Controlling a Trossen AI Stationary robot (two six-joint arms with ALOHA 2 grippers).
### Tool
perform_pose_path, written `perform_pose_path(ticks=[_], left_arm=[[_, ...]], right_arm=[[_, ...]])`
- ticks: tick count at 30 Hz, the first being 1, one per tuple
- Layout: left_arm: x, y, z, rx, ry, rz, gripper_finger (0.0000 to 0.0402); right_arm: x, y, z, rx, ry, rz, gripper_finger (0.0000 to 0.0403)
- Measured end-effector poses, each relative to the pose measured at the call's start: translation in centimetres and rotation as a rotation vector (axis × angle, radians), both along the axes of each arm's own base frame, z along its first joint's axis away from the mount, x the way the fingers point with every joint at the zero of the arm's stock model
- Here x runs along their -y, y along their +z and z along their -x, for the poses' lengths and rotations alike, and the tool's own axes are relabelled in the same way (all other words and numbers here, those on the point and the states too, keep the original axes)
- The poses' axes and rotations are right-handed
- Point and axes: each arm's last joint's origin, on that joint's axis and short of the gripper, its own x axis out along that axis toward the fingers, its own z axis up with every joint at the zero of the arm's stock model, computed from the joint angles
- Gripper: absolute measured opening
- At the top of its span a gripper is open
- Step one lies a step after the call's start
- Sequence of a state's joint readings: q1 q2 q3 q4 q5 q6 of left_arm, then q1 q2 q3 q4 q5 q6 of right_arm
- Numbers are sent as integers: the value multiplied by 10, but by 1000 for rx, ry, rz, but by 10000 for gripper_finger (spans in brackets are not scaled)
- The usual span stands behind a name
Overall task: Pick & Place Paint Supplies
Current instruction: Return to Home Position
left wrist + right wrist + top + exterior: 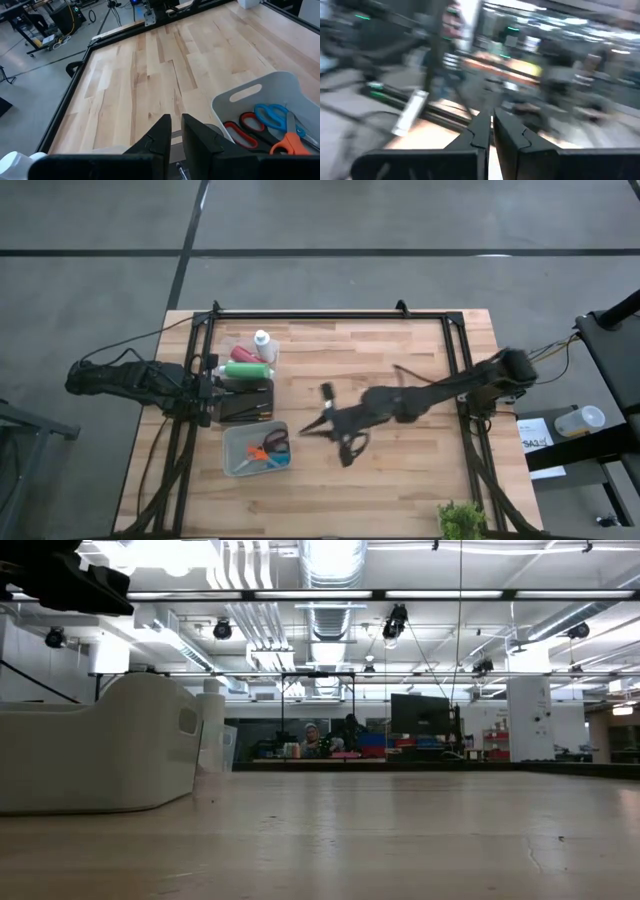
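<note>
Three paint bottles stand together at the table's left in the high view: a white one, a red one and a green one lying on its side. My left gripper waits beside them over a dark tray. Its fingers stand a narrow gap apart with nothing between them. My right gripper hangs above the middle of the table, pointing toward the left edge. In the blurred right wrist view its fingers are shut and hold nothing.
A grey bin with red, blue and orange scissors sits near the front left, just right of my left gripper. The low view shows its wall. A black frame runs around the tabletop. A green plant stands at the near right edge.
</note>
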State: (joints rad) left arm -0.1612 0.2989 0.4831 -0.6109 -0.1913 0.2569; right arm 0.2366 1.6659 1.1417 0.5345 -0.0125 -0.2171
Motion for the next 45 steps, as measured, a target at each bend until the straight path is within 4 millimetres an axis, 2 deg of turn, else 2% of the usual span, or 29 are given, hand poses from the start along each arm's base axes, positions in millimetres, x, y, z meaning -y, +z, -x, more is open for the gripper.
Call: perform_pose_path(ticks=[4,8,14,21,25,31,34,45], left_arm=[[0,0,0,0,0,0,51],[0,0,0,1,0,0,51],[0,0,0,0,0,0,51],[0,0,0,0,0,0,51],[0,0,0,0,0,0,51],[0,0,0,0,0,0,51],[0,0,0,0,0,0,51],[0,0,0,0,0,0,51]], right_arm=[[17,-7,44,-21,-169,16,14],[27,-24,88,-49,-171,41,14],[43,-49,149,-63,-176,-35,14],[56,-79,204,-33,-180,-138,14],[62,-91,226,12,-191,-196,14],[67,-103,248,100,-192,-235,14],[70,-110,257,142,-203,-225,14],[77,-114,276,134,-280,-212,14]])
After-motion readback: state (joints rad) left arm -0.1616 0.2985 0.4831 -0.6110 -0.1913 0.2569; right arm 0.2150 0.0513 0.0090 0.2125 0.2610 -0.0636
